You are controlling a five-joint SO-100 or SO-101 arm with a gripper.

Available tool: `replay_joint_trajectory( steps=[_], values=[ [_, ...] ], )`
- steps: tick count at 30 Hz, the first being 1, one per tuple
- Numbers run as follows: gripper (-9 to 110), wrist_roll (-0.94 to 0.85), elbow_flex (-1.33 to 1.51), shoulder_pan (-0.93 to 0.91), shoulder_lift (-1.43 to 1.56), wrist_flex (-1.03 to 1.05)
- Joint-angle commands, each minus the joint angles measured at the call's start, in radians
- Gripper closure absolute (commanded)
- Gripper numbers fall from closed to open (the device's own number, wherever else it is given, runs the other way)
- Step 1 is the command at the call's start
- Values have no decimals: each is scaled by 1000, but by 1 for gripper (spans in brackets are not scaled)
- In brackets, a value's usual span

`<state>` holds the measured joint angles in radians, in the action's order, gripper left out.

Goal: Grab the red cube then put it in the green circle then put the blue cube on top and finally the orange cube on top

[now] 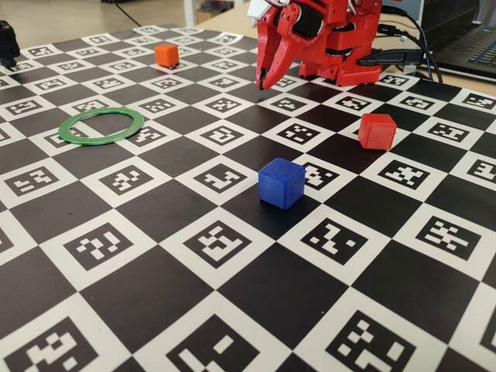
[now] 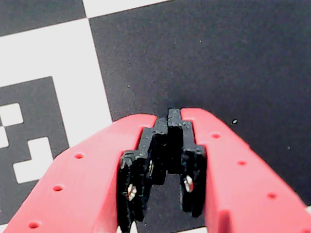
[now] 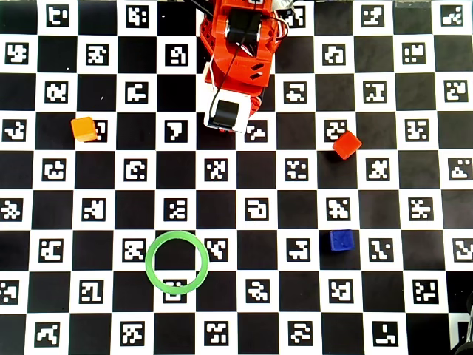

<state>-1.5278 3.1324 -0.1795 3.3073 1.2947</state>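
Three cubes sit on the checkered marker board (image 3: 74, 222), all well apart from each other, and none is in the ring yet. In the overhead view the orange cube (image 3: 83, 129) is off to the left and the red cube (image 3: 346, 145) is over on the right, turned a bit diagonal to the squares. The blue cube (image 3: 341, 241) is below the red one, nearer the bottom. The green ring (image 3: 177, 262) lies flat at lower centre-left with nothing inside it, just board showing through.

The arm (image 3: 236, 59) is folded up at the top edge. Its gripper (image 1: 267, 80) points down with the tip just over a black square, away from all three cubes. From the wrist view the fingers (image 2: 197, 160) are pressed together with nothing between them, only black and white board beyond.
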Motion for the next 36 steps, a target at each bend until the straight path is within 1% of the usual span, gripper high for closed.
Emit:
replay_joint_trajectory(
  steps=[1, 31, 36],
  values=[
    [107, -5, 54, -3, 49, 61],
    [107, 11, 54, 23, 49, 60],
    [107, 35, 32, 44, 0, -18]
  ],
)
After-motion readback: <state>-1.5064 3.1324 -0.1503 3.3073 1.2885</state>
